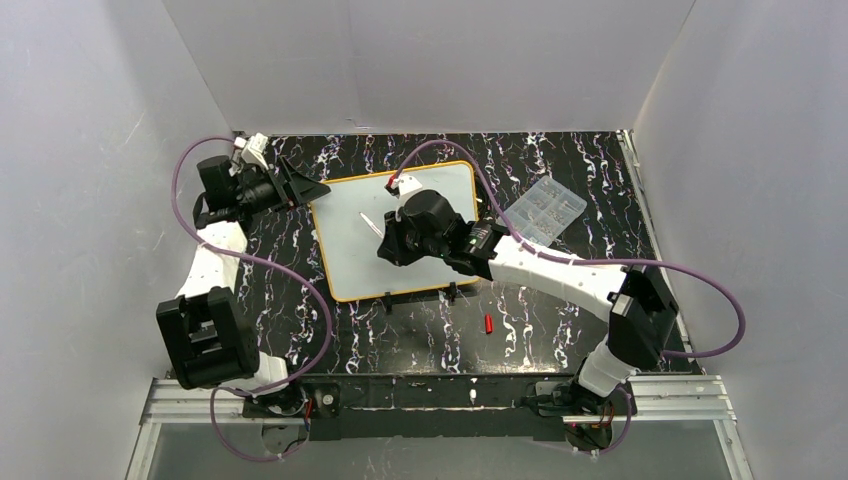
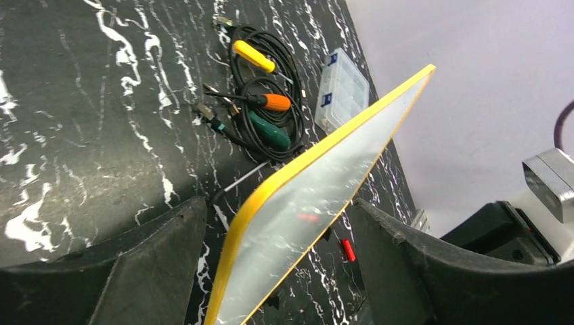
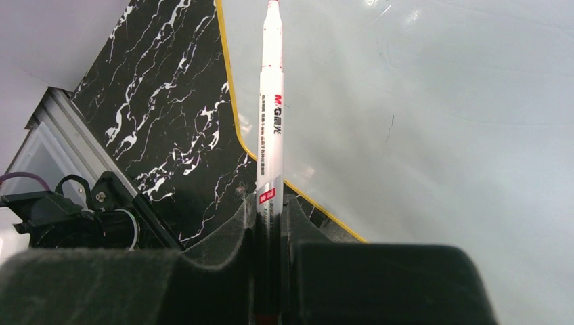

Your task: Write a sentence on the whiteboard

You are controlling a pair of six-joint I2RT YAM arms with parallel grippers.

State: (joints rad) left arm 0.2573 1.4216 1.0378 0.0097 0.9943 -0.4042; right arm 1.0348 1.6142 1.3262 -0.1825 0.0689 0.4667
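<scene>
The whiteboard (image 1: 350,260) stands tilted on the black marbled table, white with a thin yellow rim. No sentence shows on its face (image 3: 420,135). My right gripper (image 1: 385,240) hovers over the board's middle, shut on a white marker (image 3: 272,122) with red print. The marker's tip points across the board towards its left part (image 1: 371,224). My left gripper (image 1: 305,185) is at the board's far left corner. In the left wrist view its fingers (image 2: 156,250) stand open on either side of the board's yellow edge (image 2: 271,193), apart from it.
A red marker cap (image 1: 489,323) lies on the table in front of the board, also in the left wrist view (image 2: 347,249). A clear parts box (image 1: 545,210) sits right of the board. Screwdrivers and coiled black cables (image 2: 264,101) lie near that box.
</scene>
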